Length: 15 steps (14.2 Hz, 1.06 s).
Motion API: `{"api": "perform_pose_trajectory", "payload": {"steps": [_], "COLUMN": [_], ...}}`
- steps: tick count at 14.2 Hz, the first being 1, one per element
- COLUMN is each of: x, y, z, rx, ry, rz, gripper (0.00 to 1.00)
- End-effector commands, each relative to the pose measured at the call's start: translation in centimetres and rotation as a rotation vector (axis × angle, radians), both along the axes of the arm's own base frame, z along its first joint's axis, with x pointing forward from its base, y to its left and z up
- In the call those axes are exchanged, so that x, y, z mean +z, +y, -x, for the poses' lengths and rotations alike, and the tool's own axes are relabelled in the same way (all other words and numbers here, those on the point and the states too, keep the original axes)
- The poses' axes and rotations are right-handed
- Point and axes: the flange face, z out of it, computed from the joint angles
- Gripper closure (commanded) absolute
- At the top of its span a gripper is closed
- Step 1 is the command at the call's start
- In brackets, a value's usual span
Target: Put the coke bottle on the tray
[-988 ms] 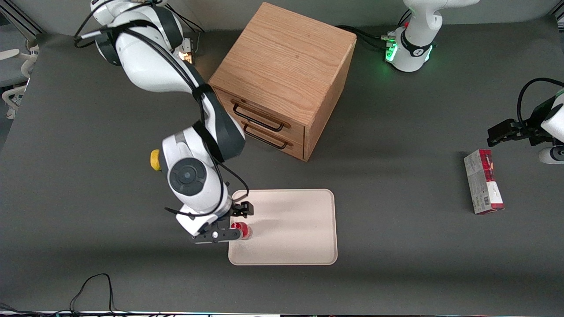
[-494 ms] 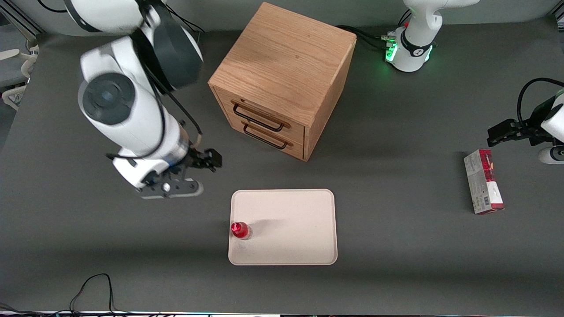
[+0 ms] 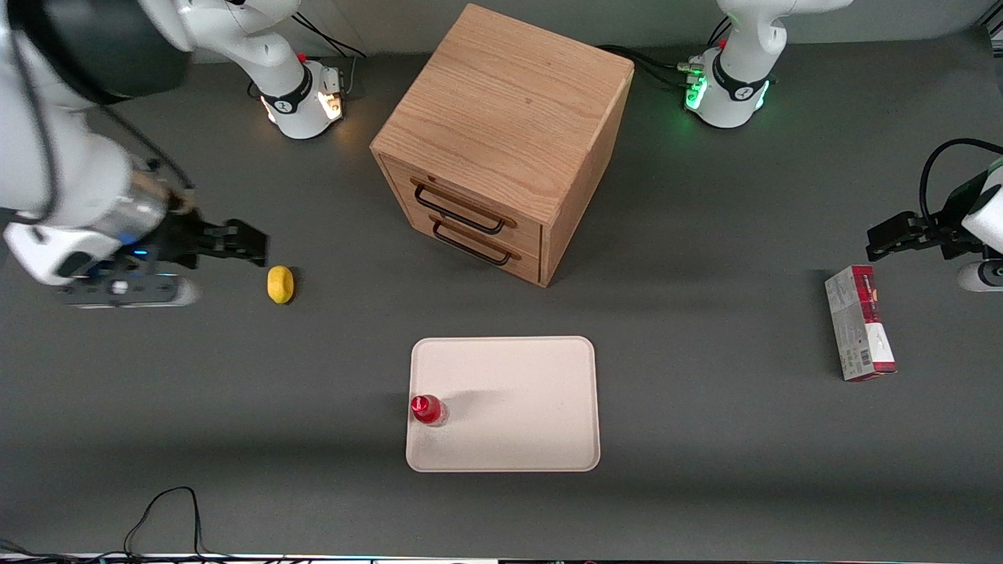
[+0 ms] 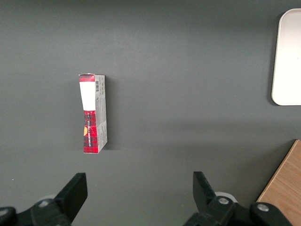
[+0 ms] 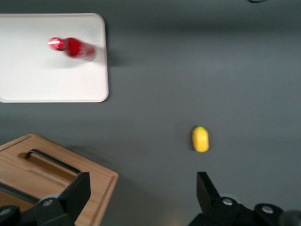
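While the front view takes in the whole bench (image 3: 705,486), the right wrist view alone shows the pincer (image 5: 141,197) from above, its two fingers (image 5: 75,193) spread wide with nothing between them; the front view shows the pincer (image 3: 125,291) only as a blurred body at the working arm's end of the bench, raised above the surface, beside the lemon (image 3: 280,283); the left wrist view is the only one that shows the carton (image 4: 93,114) at close range, lying flat with its white end and barcode visible, and only a corner of the tray (image 4: 288,56).

The coke bottle (image 3: 428,409) stands upright on the tray (image 3: 517,368), just inside the tray edge toward the working arm's end; its long axis is vertical, red cap up, clear base on the tray; the right wrist view shows the coke bottle (image 5: 71,47) obliquely, near one short edge of the tray (image 5: 37,80); the lemon (image 5: 200,139) lies on the bare bench, well apart from the tray; the wooden cabinet (image 3: 501,141) stands farther from the front camera than the tray, its two drawers shut.

Compared with half a second ago, the bottle and tray are unchanged; the pincer has moved farther from the tray toward the working arm's end; the lemon, previously hidden by the arm, is now exposed.
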Motion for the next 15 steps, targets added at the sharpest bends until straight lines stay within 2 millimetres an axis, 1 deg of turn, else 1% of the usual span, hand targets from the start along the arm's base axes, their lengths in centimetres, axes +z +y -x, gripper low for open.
{"api": "perform_pose_trajectory", "payload": {"steps": [1, 2, 4, 5, 7, 8, 11, 15], "x": [-0.5, -0.7, -0.2, -0.1, 0.2, 0.2, 0.2, 0.1], "y": [-5.8, -7.6, -9.9, -10.5, -12.7, -13.3, -14.1, -14.2], "z": [3.9, 4.2, 4.5, 4.6, 4.8, 4.8, 4.8, 4.8], "rx": [0.020, 0.008, 0.026, 0.021, -0.009, -0.015, -0.026, -0.029], "ry": [-0.030, -0.029, -0.044, -0.041, -0.038, -0.036, -0.038, -0.035], "rz": [-0.038, -0.034, -0.038, -0.035, -0.014, -0.012, -0.009, -0.002], "gripper": [0.00, 0.00, 0.00, 0.00, 0.00, 0.00, 0.00, 0.00]}}
